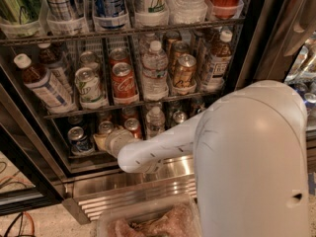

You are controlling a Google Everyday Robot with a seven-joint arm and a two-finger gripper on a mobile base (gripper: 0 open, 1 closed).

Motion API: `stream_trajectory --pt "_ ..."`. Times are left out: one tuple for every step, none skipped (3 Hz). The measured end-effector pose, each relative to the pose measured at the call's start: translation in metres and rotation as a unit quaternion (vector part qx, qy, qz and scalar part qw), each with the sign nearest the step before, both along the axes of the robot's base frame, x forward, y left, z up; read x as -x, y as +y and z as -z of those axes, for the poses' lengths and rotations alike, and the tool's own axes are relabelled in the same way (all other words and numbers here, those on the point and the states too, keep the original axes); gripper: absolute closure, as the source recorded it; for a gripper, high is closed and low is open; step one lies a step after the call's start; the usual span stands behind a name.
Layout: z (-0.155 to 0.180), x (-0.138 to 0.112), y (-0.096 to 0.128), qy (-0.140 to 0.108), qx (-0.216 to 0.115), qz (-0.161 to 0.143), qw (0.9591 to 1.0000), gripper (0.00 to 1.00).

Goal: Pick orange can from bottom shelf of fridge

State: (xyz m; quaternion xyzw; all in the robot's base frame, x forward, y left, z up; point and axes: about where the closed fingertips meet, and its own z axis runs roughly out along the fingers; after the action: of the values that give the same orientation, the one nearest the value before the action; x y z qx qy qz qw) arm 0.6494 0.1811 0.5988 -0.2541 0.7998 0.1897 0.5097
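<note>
The fridge (249, 53) stands open in front of me, with racks of bottles and cans. On the bottom shelf (86, 157) a copper-orange can (133, 127) stands in a lane, with a silver-topped can (105, 128) to its left and a dark can (79, 138) further left. My gripper (102, 141) reaches into the bottom shelf from the right. Its cream tip sits just below and left of the orange can, in front of the silver-topped can. My white arm (158, 149) hides part of the shelf's right side.
A small water bottle (154, 121) stands right of the orange can. The rack above holds a red cola can (123, 83), a green can (89, 85), a copper can (183, 70) and bottles. The ribbed steel base panel (128, 194) and a clear tub (148, 221) lie below.
</note>
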Motion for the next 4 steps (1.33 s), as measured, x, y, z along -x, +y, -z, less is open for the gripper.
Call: stream_trajectory --pt "0.000 0.001 0.000 0.000 0.000 0.000 1.0000 1.00" --pt "-0.009 0.010 -0.003 0.010 -0.019 -0.022 0.9995 1.00" --pt "-0.010 0.011 -0.003 0.011 -0.020 -0.023 0.9995 1.00" --pt "-0.012 0.016 -0.006 0.019 -0.028 -0.028 0.9990 1.00"
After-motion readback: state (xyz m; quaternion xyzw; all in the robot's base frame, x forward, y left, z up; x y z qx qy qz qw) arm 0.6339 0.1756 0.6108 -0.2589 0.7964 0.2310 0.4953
